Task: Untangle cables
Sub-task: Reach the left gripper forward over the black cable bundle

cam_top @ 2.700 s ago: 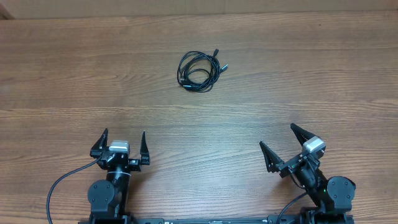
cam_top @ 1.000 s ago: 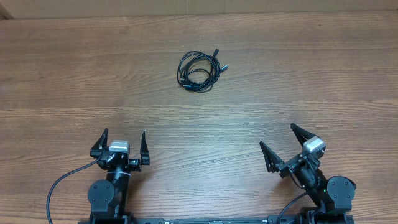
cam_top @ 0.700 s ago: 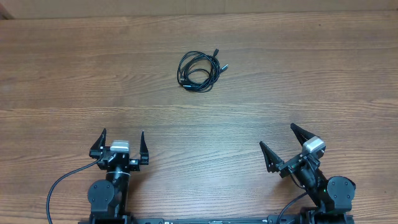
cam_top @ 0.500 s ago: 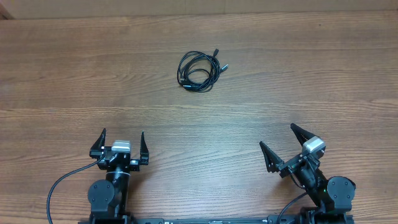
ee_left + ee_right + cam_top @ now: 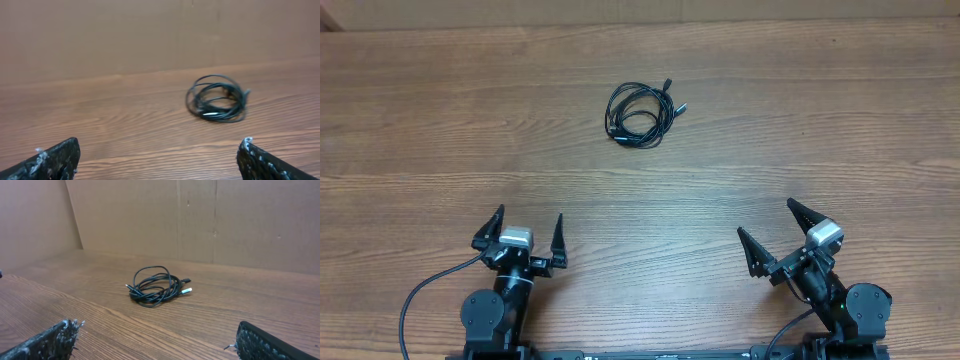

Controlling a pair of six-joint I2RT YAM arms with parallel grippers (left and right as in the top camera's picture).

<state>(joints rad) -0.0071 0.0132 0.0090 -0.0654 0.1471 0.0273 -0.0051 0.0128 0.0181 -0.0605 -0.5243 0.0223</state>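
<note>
Overhead, the cables point(image 5: 640, 112) lie coiled, well apart from both grippers: one o'clock from the left gripper point(image 5: 529, 225), eleven o'clock from the right gripper point(image 5: 765, 220). Both grippers are spread wide, empty and about equally far. From the left wrist the coil sits ahead at one o'clock; from the right wrist, at twelve.

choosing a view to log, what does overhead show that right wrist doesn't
Only overhead: the left gripper, open, and its cord.
Only right wrist: the face of the cardboard wall behind the table, and a pale plug tip.
Both: the cables coiled in one bundle on the wood, and the right gripper, open and empty.
</note>
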